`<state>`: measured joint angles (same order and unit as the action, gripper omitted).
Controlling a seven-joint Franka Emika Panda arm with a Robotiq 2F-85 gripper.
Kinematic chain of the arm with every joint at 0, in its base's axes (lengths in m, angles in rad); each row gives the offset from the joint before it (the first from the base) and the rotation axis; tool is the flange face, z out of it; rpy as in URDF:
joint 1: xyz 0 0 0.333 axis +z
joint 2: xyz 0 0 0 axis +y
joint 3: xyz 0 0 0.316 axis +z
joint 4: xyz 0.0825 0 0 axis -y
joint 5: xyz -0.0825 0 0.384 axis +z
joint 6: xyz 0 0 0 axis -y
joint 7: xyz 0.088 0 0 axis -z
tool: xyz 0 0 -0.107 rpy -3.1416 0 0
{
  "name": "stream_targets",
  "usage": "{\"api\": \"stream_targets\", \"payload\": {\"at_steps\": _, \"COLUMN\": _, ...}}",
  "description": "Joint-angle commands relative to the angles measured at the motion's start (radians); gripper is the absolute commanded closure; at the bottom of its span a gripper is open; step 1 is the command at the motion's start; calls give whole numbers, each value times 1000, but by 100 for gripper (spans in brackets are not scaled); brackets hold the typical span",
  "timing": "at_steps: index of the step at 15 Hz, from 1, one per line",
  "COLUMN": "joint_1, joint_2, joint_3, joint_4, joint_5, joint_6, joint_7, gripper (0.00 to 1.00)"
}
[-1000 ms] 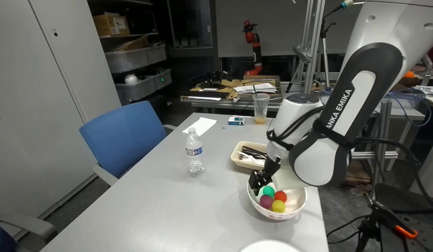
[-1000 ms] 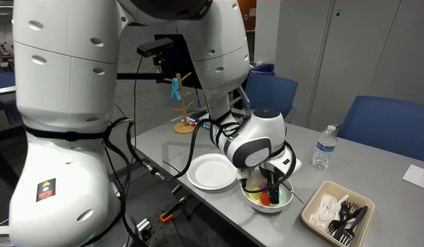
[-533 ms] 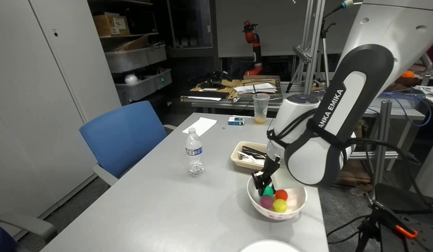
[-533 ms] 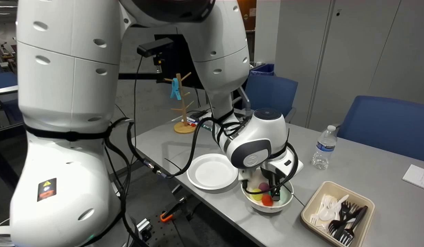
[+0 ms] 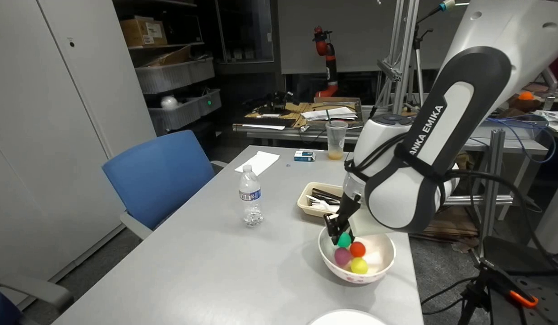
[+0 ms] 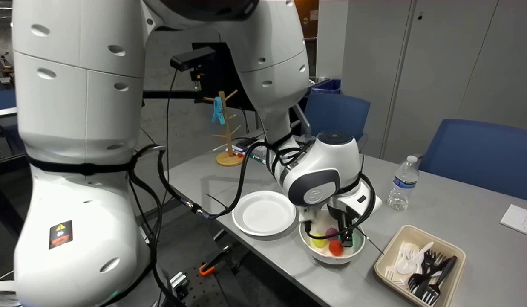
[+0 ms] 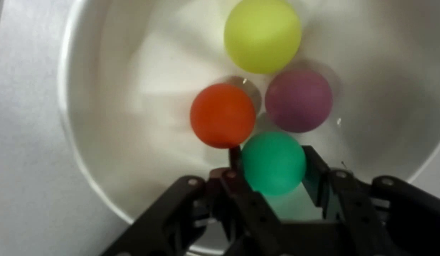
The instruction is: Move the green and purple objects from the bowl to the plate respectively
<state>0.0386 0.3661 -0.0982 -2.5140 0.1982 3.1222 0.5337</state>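
1. Two fingers [image 7: 315,174] of the gripper [image 7: 272,158] pinch the green ball [image 7: 273,164] near their tips, one on either side.
2. That ball sits within the rim of the bowl [image 7: 65,103]; whether it is clear of the bottom I cannot tell.
3. The purple ball [image 7: 298,101] lies in the bowl outside the jaws, just beside the green ball.
4. The red ball [image 7: 222,116] crowds one fingertip, contact unclear; the yellow ball [image 7: 262,36] lies farther off.
5. The bowl stands between the white plate [image 6: 263,215] and a tray of cutlery [image 5: 317,212].
6. In an exterior view a black cable [image 6: 372,197] crosses before the bowl; a bottle [image 5: 250,196] stands well apart.
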Motion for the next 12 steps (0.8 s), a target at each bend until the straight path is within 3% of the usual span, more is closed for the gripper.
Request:
{"api": "stream_targets", "payload": {"at_steps": 1, "joint_1": 29, "joint_2": -118, "joint_3": -27, "joint_4": -30, "joint_5": 15, "joint_6": -85, "joint_7": -68, "gripper": 82}}
{"api": "stream_targets", "payload": {"at_steps": 6, "joint_1": -32, "joint_2": -243, "joint_3": 62, "joint_4": -21, "joint_5": 47, "joint_6": -242, "joint_7": -170, "gripper": 82}}
{"api": "stream_targets", "payload": {"at_steps": 9, "joint_1": -65, "joint_2": -294, "joint_3": 133, "joint_4": -6, "joint_5": 191, "joint_6": -344, "joint_7": -328, "gripper": 82}}
{"api": "stream_targets", "payload": {"at_steps": 12, "joint_1": -64, "joint_2": -324, "joint_3": 144, "joint_4": 13, "joint_5": 333, "joint_6": -464, "joint_7": -486, "gripper": 82}}
